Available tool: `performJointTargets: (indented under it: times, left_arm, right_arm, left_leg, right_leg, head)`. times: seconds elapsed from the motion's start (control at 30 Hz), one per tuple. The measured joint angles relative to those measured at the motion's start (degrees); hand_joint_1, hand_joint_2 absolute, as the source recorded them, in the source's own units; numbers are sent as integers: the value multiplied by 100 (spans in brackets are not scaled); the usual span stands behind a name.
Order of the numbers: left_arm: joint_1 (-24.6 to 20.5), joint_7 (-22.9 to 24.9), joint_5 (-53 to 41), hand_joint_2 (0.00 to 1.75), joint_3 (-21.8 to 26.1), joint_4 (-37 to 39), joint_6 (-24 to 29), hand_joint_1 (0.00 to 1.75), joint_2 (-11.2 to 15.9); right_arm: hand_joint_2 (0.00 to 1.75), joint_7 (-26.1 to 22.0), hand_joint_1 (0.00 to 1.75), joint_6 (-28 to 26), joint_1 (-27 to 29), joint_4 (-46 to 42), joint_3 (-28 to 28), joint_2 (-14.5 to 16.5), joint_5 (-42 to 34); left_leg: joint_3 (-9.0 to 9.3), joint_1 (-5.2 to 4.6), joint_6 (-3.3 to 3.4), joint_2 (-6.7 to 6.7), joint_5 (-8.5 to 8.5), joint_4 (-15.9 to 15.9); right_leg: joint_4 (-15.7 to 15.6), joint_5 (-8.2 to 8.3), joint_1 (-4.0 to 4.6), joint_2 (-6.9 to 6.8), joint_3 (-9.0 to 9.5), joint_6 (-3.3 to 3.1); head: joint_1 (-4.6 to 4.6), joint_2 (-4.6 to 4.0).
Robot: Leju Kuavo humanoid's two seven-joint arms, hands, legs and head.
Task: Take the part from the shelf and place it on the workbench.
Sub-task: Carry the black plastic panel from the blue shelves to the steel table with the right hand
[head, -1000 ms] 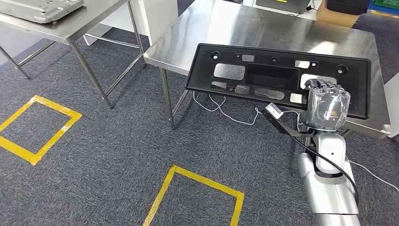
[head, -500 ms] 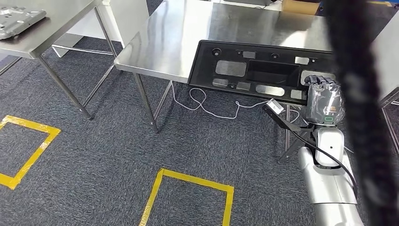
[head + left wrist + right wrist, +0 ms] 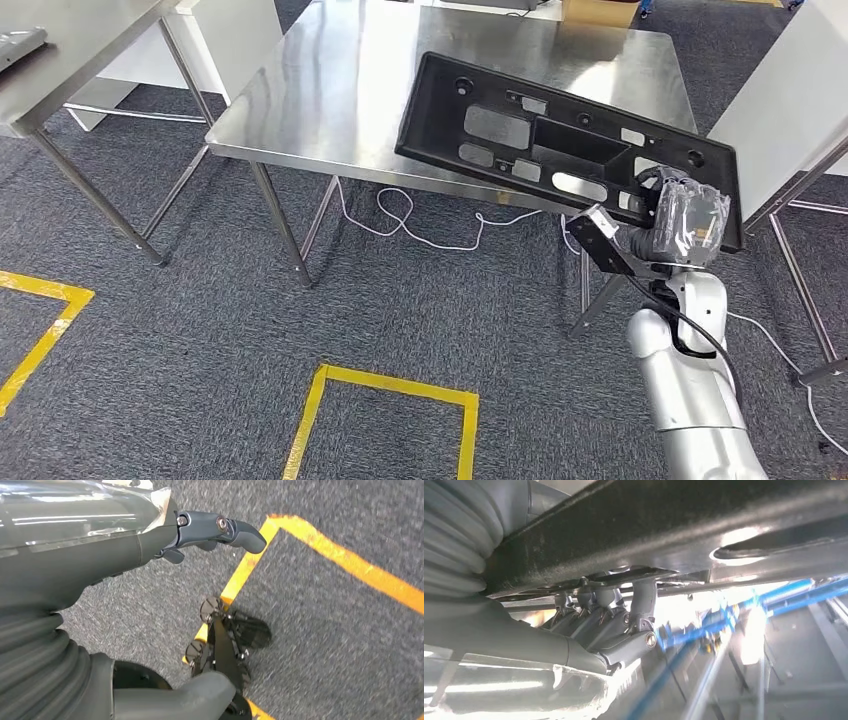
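Head view: a long black plastic part (image 3: 560, 150), a flat rectangular panel with a raised rim, several rounded cut-outs and small holes, and a deeper recess at its middle. Its long axis runs from upper left to lower right, the left end higher and the panel tilted; it is held in the air over the near edge of the steel workbench (image 3: 350, 90). The right hand (image 3: 685, 225), wrapped in clear film, grips the part at its lower right end; in the right wrist view the dark fingers (image 3: 596, 622) hook into the part's cut-outs. The left hand (image 3: 210, 532) hangs over grey carpet (image 3: 350, 640) marked with yellow tape (image 3: 345, 562), its fingers open, holding nothing. The workbench has a brushed, reflective top on thin metal legs; a white cable (image 3: 420, 225) lies looped beneath it.
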Motion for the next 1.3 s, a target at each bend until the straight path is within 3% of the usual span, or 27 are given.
performJointTargets:
  times: [0.03, 0.1, 0.37, 1.07, 1.17, 1.23, 1.3]
  left_arm:
    - [1, 3, -2, 175, 10, 1, -10, 0, 1]
    - [1, 5, -13, 175, 19, 2, -31, 0, 7]
    - [2, 4, -78, 175, 17, 2, -74, 0, 11]
    - [2, -86, -119, 175, 17, 3, -175, 0, 18]
    - [-1, -68, -114, 175, 17, 4, -210, 0, 18]
    - [-4, -39, -113, 175, 19, 7, -202, 0, 12]
    - [-4, -8, -113, 175, 20, 9, -184, 0, 5]
  right_arm:
    - [175, -79, 175, 35, 0, 10, -3, 3, -225]
    - [175, -165, 175, 56, 13, 17, -13, -1, -470]
    - [175, -199, 175, 98, 224, -139, -105, -54, -646]
    - [175, -162, 175, 406, 553, -607, -227, -214, -608]
    - [175, -126, 175, 466, 606, -713, -261, -245, -532]
    - [175, -110, 175, 506, 626, -795, -281, -269, -489]
    - [175, -104, 175, 535, 648, -843, -296, -289, -467]
  left_leg:
    - [1, -17, -19, -7, 8, -5]
    - [-2, -52, 3, -19, 10, -3]
    - [-7, -104, 68, -21, 5, 0]
    - [4, -73, 78, -20, 1, 0]
    - [57, -50, 154, -11, 13, -96]
    - [181, 13, 231, 12, 76, -270]
    - [251, 54, 243, 36, 104, -345]
  right_leg:
    - [7, -5, 12, -5, -4, -1]
    - [5, -2, 3, -15, -1, 14]
    - [-8, 5, -20, -22, 10, 56]
    - [-10, -3, -30, -22, 6, 74]
    - [-73, 13, -63, -31, 41, 125]
    - [128, -84, -64, -61, -39, 132]
    - [765, -345, -89, -82, -356, 94]
  head:
    - [-1, 0]
    - [0, -1]
    - [0, 0]
    - [-2, 0]
    - [-8, 0]
    - [-1, 0]
    - [13, 0]
